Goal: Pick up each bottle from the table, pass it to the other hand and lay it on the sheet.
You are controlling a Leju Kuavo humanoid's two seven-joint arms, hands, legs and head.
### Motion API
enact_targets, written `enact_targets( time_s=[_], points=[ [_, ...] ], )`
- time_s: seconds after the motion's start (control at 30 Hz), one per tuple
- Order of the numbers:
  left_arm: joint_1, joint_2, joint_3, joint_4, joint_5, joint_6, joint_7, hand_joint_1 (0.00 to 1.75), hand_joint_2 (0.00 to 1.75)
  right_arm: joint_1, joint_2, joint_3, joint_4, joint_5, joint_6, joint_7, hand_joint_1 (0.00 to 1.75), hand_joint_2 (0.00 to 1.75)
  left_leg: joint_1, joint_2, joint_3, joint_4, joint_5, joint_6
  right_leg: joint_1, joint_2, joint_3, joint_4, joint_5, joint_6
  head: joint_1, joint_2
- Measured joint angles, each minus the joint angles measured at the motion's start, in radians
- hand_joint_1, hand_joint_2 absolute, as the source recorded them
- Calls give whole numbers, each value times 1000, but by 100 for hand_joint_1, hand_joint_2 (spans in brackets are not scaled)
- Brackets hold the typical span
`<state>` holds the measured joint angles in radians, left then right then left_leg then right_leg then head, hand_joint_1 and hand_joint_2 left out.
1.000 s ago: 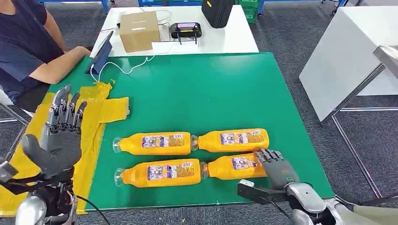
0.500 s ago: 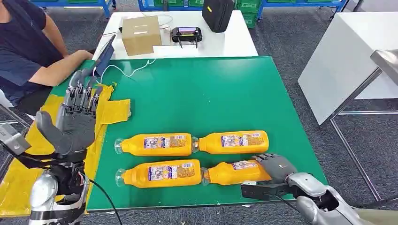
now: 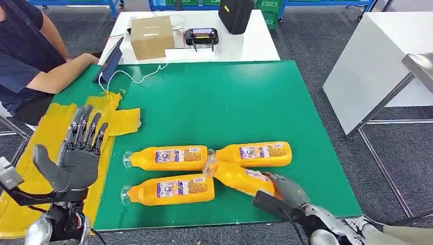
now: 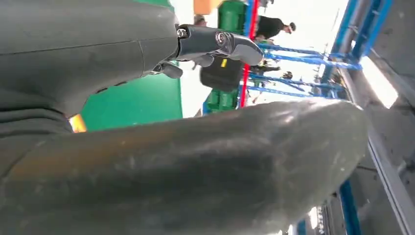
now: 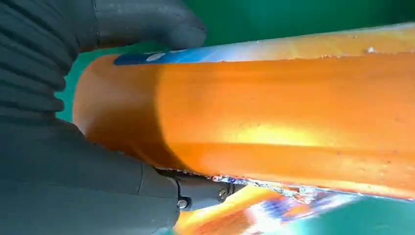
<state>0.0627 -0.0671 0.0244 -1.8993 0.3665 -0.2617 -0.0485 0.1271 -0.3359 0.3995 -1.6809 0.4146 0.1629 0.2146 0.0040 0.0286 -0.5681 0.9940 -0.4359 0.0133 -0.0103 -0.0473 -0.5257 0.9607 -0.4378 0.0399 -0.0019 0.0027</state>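
- Around the base of one orange bottle (image 3: 240, 178), the right hand (image 3: 288, 190) has its fingers (image 5: 147, 22) wrapped tight, bottle tilted, neck raised toward the other three.
- Those three bottles (image 3: 166, 158) lie flat on the green bench (image 3: 230, 102).
- Left hand (image 3: 76, 155) is up over the yellow sheet (image 3: 46, 138), fingers spread, holding nothing.

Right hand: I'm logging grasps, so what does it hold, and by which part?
The right hand grips an orange plastic bottle by its base end, cap end tilted up. The left hand holds nothing.
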Motion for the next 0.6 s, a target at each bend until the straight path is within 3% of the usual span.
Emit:
enact_targets(
  time_s=[0.13,0.17,0.43,0.6],
  points=[
    [68,-5,13,-47,49,-5,13,0,0,60,112,-84,-178,-93,-28,-82,175,175,0,-1,-10,0,1,-1,0,-1,-11,3,0,0,0,0],
    [80,-9,13,-57,53,-8,13,0,175,60,141,-105,-221,-100,-28,-92,175,175,0,-1,-10,0,1,-1,0,0,-12,3,0,0,0,0],
    [96,-45,-36,-107,-45,3,1,0,175,-7,293,-147,-318,-91,-4,-100,175,175,-2,-2,-13,0,2,1,-1,-1,-14,2,0,0,0,0],
    [-1,-70,-137,-80,-58,48,13,0,175,-190,378,-132,-183,-82,-22,-45,175,175,-2,-2,-15,0,7,1,-1,-1,-16,2,4,3,0,0]
  ],
)
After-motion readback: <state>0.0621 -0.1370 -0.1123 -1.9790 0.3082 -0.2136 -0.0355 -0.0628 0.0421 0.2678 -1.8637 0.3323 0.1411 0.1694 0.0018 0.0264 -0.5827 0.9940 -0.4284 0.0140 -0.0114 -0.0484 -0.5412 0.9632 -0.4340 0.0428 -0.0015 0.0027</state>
